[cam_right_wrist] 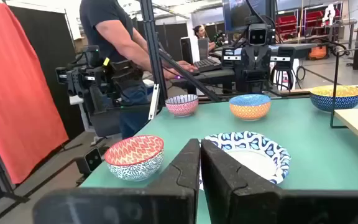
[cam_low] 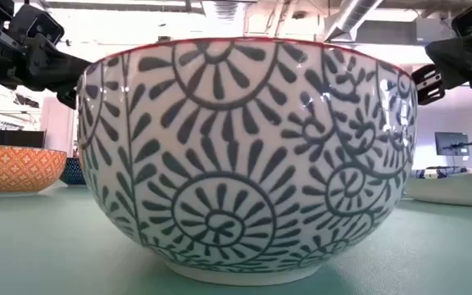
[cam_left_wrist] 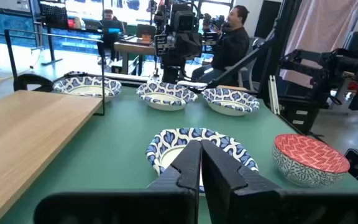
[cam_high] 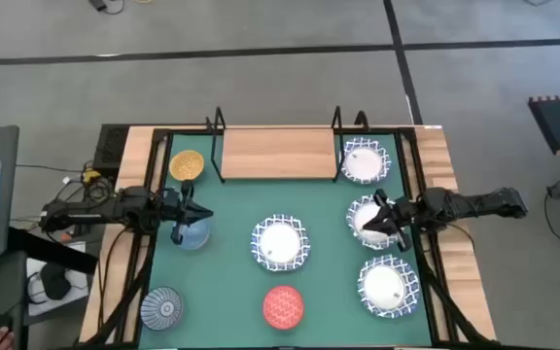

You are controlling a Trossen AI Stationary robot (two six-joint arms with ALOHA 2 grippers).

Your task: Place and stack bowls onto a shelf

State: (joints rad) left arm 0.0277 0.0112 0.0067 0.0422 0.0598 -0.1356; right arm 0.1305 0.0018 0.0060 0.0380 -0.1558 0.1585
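Observation:
The wooden shelf (cam_high: 275,153) lies at the far edge of the green mat and carries no bowl. One white bowl (cam_high: 366,161) sits just right of it. Three more white bowls (cam_high: 281,243) (cam_high: 369,216) (cam_high: 387,286) rest on the mat, as do the yellow (cam_high: 187,164), light blue (cam_high: 191,233), grey-blue patterned (cam_high: 163,308) and red (cam_high: 283,304) bowls. My left gripper (cam_high: 203,215) (cam_left_wrist: 201,163) is shut and hovers by the light blue bowl's rim. My right gripper (cam_high: 377,220) (cam_right_wrist: 201,163) is shut above a white bowl. In the low view both arms hang clear of the mat.
The red bowl (cam_low: 248,156) fills the low view close to the camera. Black frame rails (cam_high: 158,224) run along the mat's sides, and thin wire uprights (cam_high: 218,122) stand at the shelf's ends. People (cam_right_wrist: 120,43) and desks show beyond the table.

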